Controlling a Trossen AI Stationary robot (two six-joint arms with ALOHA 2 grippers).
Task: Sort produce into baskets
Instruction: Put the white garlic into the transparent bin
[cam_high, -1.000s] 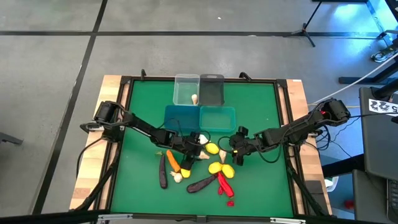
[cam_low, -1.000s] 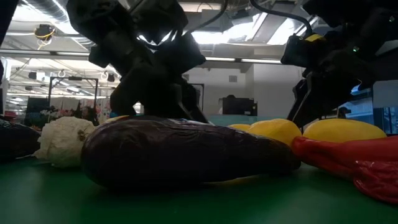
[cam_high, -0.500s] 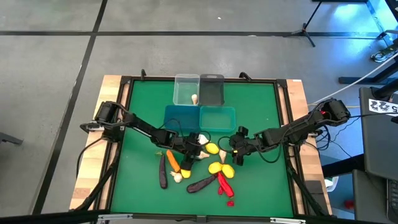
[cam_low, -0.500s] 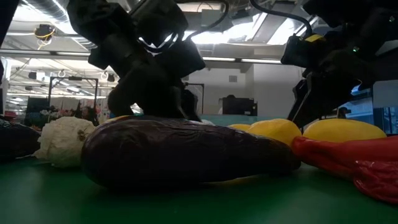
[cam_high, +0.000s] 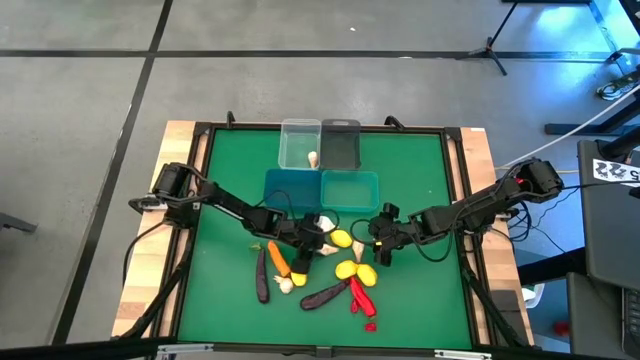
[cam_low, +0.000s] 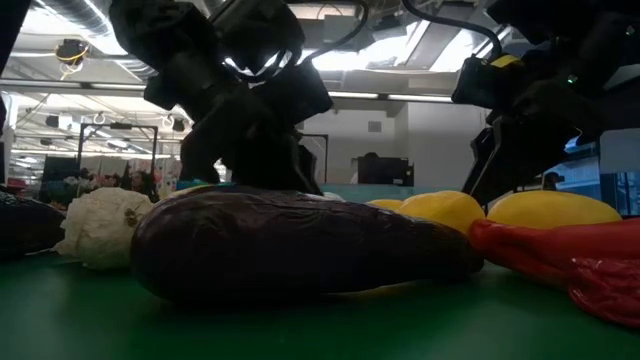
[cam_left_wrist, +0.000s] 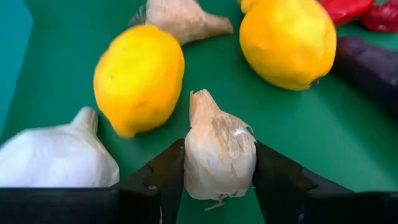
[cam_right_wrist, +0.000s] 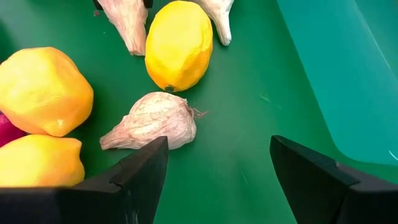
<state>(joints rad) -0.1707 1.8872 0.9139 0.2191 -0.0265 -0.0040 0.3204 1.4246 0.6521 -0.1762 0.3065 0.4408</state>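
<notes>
Garlic bulb (cam_left_wrist: 219, 155) in the left wrist view sits squarely between the left pincer's (cam_left_wrist: 217, 180) fingers, both touching its sides, pointed tip aimed away from the wrist toward a lemon (cam_left_wrist: 138, 78).

High view: that left pincer (cam_high: 318, 240) is on the worktop (cam_high: 230, 200) just below the teal baskets (cam_high: 295, 187), nearer the pile.

Right wrist view: the right pincer (cam_right_wrist: 217, 168) gapes open and empty beside another garlic bulb (cam_right_wrist: 152, 121).
</notes>
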